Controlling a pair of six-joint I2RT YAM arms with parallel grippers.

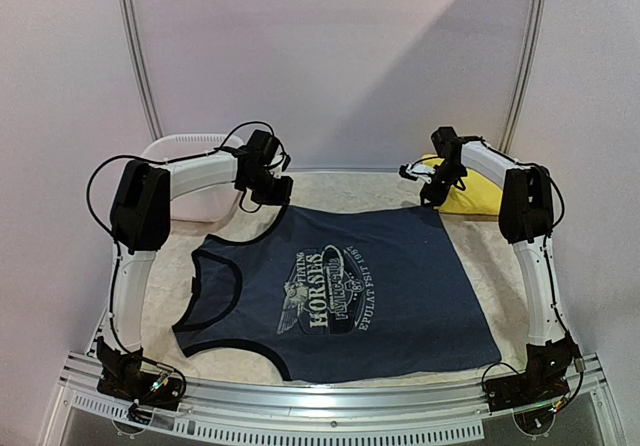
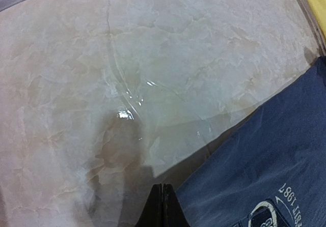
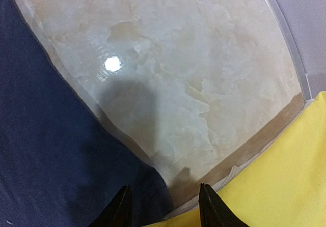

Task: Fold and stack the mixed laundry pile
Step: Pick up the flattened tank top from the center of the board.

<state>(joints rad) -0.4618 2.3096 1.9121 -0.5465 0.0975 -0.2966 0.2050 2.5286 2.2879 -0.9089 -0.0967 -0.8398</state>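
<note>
White basket beyond navy tank top

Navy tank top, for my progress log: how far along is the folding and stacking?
Done: the navy horse-print cloth tank top lies spread flat on the marbled table. In hand: its far edge, in the shut left gripper; the right gripper is open near the same edge. Remaining: every fold, the yellow cloth garment, and any stack.

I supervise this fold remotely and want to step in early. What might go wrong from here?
The right gripper stands open where the corner of the navy tank top nears the yellow garment; closing there might pinch both. Only the left gripper is shut on the top's edge, holding it, so a fold could start lopsided.
</note>
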